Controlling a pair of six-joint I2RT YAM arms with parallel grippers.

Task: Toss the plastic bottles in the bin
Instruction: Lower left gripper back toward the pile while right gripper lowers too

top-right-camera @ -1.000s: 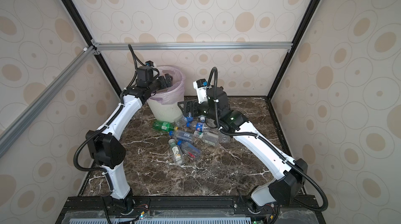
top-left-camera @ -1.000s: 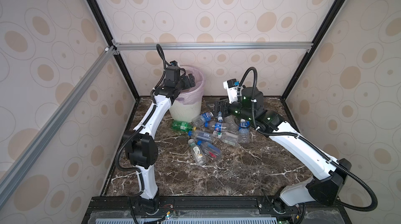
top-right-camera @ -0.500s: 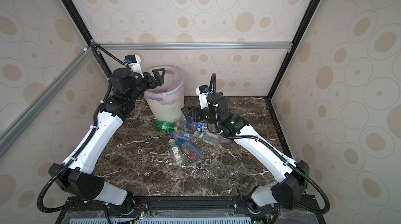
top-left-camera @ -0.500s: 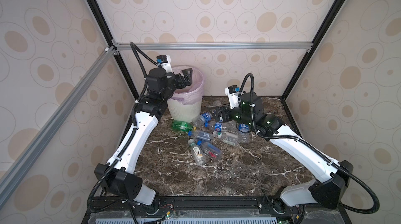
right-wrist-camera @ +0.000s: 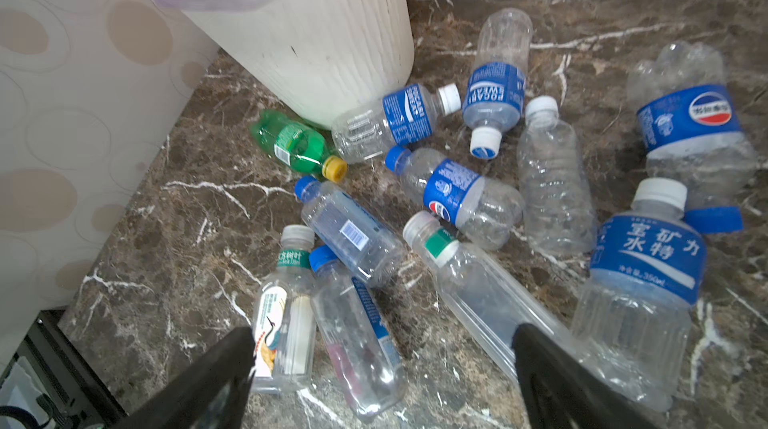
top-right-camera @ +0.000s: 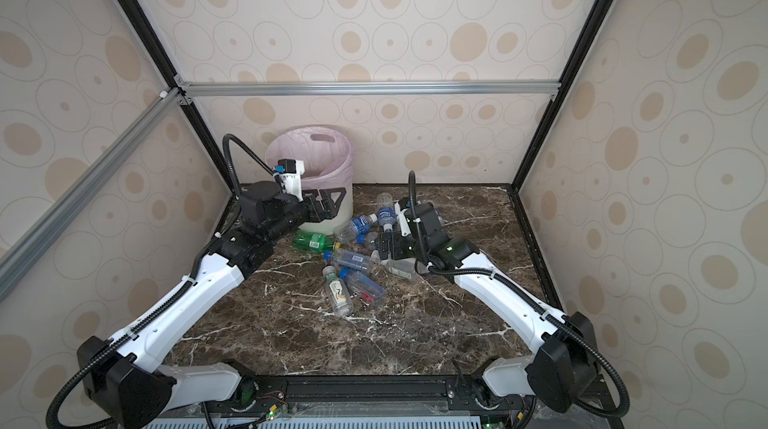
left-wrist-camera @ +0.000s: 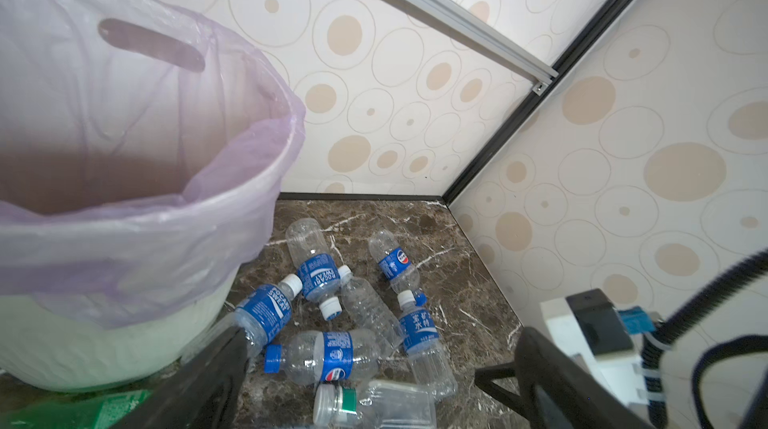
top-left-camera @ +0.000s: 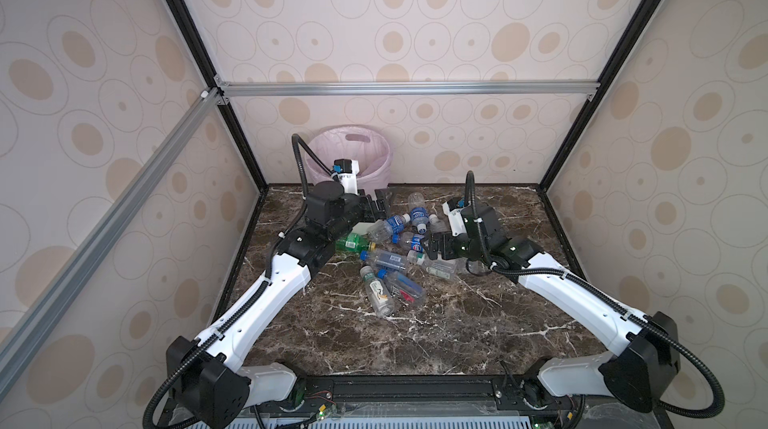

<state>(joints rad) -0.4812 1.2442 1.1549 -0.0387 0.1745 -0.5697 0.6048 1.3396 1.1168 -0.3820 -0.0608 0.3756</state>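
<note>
fingers first: on the right gripper (right-wrist-camera: 382,330) they stand as wide as they go, the black fingers (right-wrist-camera: 199,381) low in the right wrist view, gripping nothing and clear of the bottles (top-left-camera: 395,258) below. the left gripper (left-wrist-camera: 382,333) is just as wide and just as bare. in both top views it hangs a little above the middle of the frame, in front of the bin (top-left-camera: 376,150) and near its wall. the bin stands at the back of the table (top-left-camera: 415,331), upper middle of the frame. the bottles lie in a heap at the centre of the table, the nearest against the bin's foot. whether any are inside, you can't tell from here.

you look to be reaching for a next bottle, with about a dozen left. on the right, the green-band bottle (right-wrist-camera: 478,289) lies just ahead between the fingers: drop lower, square up across its body, then close. it overlaps its neighbours, so expect some rolling. the green bottle (right-wrist-camera: 295,142) suits your left side.
</note>
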